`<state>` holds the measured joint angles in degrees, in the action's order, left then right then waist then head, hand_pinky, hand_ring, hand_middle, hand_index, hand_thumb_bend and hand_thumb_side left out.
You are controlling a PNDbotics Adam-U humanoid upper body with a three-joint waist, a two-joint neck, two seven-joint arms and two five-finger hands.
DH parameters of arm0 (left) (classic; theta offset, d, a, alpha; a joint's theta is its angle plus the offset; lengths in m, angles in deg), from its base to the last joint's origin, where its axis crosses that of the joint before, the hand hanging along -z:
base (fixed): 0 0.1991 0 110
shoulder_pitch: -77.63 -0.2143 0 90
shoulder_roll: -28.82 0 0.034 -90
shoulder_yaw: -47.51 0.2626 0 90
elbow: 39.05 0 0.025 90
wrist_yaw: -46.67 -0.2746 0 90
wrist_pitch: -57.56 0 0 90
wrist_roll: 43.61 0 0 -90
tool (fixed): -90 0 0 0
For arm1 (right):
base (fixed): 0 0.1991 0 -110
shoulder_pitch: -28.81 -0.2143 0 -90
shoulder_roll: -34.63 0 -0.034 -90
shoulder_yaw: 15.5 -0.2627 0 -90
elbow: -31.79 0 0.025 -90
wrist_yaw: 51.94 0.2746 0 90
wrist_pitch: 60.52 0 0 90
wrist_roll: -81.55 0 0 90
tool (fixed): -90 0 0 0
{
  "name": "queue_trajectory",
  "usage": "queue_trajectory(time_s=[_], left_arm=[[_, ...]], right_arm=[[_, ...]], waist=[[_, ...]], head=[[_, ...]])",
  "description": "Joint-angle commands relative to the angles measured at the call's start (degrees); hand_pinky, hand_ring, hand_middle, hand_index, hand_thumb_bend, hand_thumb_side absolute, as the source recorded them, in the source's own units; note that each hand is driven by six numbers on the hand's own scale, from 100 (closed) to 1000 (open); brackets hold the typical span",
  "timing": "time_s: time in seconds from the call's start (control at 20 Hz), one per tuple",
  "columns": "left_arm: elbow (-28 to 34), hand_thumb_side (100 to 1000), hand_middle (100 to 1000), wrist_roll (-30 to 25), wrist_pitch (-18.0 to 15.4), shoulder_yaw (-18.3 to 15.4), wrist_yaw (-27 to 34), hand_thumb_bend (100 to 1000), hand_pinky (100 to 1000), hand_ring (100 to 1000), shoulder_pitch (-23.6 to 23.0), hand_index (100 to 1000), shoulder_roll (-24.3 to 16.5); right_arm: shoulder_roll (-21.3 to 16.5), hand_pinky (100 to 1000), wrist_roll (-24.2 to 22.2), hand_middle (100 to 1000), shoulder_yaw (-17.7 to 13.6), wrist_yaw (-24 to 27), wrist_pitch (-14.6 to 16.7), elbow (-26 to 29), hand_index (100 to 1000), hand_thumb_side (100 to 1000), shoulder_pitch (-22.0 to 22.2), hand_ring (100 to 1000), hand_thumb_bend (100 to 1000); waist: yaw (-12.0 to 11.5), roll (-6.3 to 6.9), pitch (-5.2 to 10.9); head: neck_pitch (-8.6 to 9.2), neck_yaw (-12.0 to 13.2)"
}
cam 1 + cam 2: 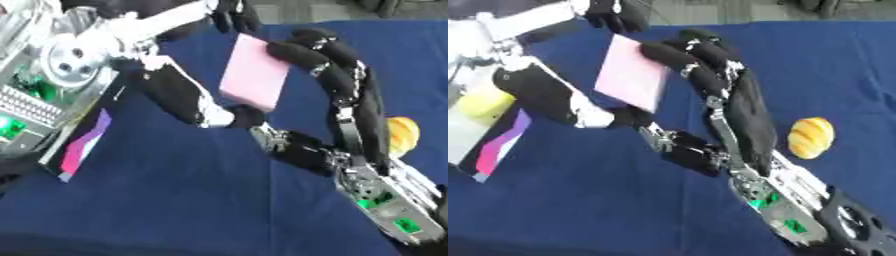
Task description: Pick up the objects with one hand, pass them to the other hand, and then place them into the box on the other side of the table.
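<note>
A flat pink block (pixel 254 72) is held upright above the blue table (pixel 175 200), between both hands. My left hand (pixel 179 92) comes in from the upper left. Its fingers (pixel 233 15) sit just beyond the block's top edge and its thumb (pixel 241 117) on the lower corner. My right hand (pixel 750 117) rises from the lower right, and its fingers (pixel 677 56) curl over the block's upper right edge. The right thumb (pixel 682 149) lies just below the block; I cannot tell whether it touches. A yellow ribbed bread-like object (pixel 810 137) lies on the table to the right.
A box (pixel 83 145) with a pink and purple side stands at the left edge, with a yellow object (pixel 481 105) inside it. Grey equipment with green parts (pixel 26 100) shows further to the left.
</note>
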<state>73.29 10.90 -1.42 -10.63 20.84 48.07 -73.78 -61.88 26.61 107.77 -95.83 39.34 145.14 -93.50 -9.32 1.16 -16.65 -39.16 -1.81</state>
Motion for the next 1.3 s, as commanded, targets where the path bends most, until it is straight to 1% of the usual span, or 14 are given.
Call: queue_trajectory(time_s=[0.05,0.2,0.3,0.4,0.45,0.5,0.55,0.6,0.8,1.0,1.15,1.3], left_arm=[[-0.65,243,694,0.73,0.86,-0.33,0.26,460,803,743,0.87,794,-0.12],[-0.85,233,649,2.65,1.18,-0.34,0.62,390,782,705,0.84,758,0.11],[-0.85,206,619,3.88,1.15,-0.2,1.29,323,775,687,0.83,728,0.2],[-0.94,164,596,4.76,1.03,-0.06,2.08,268,767,670,0.82,688,0.23],[-0.99,118,579,5.08,0.96,0.0,2.4,229,760,657,0.82,655,0.22],[-1.02,118,579,5.3,0.88,0.06,2.71,229,760,657,0.8,655,0.22],[-1.0,100,555,5.53,0.8,0.08,3.04,188,752,640,0.8,605,0.23],[-0.9,100,545,5.71,0.65,0.13,3.37,176,748,632,0.8,579,0.22],[-0.47,100,523,5.22,-0.27,0.37,3.97,164,733,618,0.82,533,-0.01],[0.03,100,517,2.79,-1.11,0.35,3.57,171,725,615,0.77,535,-0.35],[0.54,100,481,2.12,-0.88,0.04,2.67,215,693,574,0.75,498,-0.45],[1.13,100,474,1.9,-0.4,-0.27,2.02,250,685,555,0.64,498,-0.6]], right_arm=[[-0.57,780,0.32,517,0.13,-0.37,0.6,1.24,638,100,-0.93,595,100],[-0.64,779,0.29,516,0.23,-0.25,0.81,1.24,637,100,-0.83,595,100],[-0.68,778,0.21,516,0.29,-0.13,1.01,1.24,637,100,-0.78,595,100],[-0.74,778,0.07,516,0.29,-0.13,1.26,1.24,638,100,-0.76,596,100],[-0.77,777,-0.01,516,0.27,-0.13,1.29,1.24,638,100,-0.73,595,100],[-0.79,777,-0.11,516,0.25,-0.14,1.2,1.24,638,100,-0.69,595,100],[-0.8,776,-0.24,516,0.26,-0.16,1.06,1.24,640,100,-0.65,596,100],[-0.83,776,-0.44,517,0.29,-0.2,0.94,1.24,641,100,-0.6,597,100],[-1.0,777,-1.48,522,0.33,-0.44,0.89,1.24,649,100,-0.43,603,100],[-1.24,778,-2.44,524,0.36,-0.7,1.35,1.24,650,100,-0.28,605,100],[-1.36,779,-2.85,532,0.38,-1.1,1.56,1.24,656,100,-0.07,611,100],[-1.56,780,-3.55,534,0.39,-1.63,1.82,1.24,658,100,0.3,614,100]], waist=[[0.01,0.1,0.9],[0.03,0.05,0.88],[0.01,0.03,0.88],[-0.02,0.02,0.9],[-0.02,0.01,0.91],[-0.03,-0.01,0.92],[-0.05,-0.02,0.93],[-0.07,-0.03,0.95],[-0.12,-0.07,1.07],[-0.14,-0.08,1.17],[-0.12,-0.12,1.18],[-0.11,-0.12,1.16]], head=[[0.34,0.17],[0.3,0.15],[0.31,0.14],[0.31,0.09],[0.31,0.07],[0.29,0.04],[0.31,0.04],[0.32,0.03],[0.43,0.05],[0.63,0.22],[0.75,0.37],[0.84,0.5]])
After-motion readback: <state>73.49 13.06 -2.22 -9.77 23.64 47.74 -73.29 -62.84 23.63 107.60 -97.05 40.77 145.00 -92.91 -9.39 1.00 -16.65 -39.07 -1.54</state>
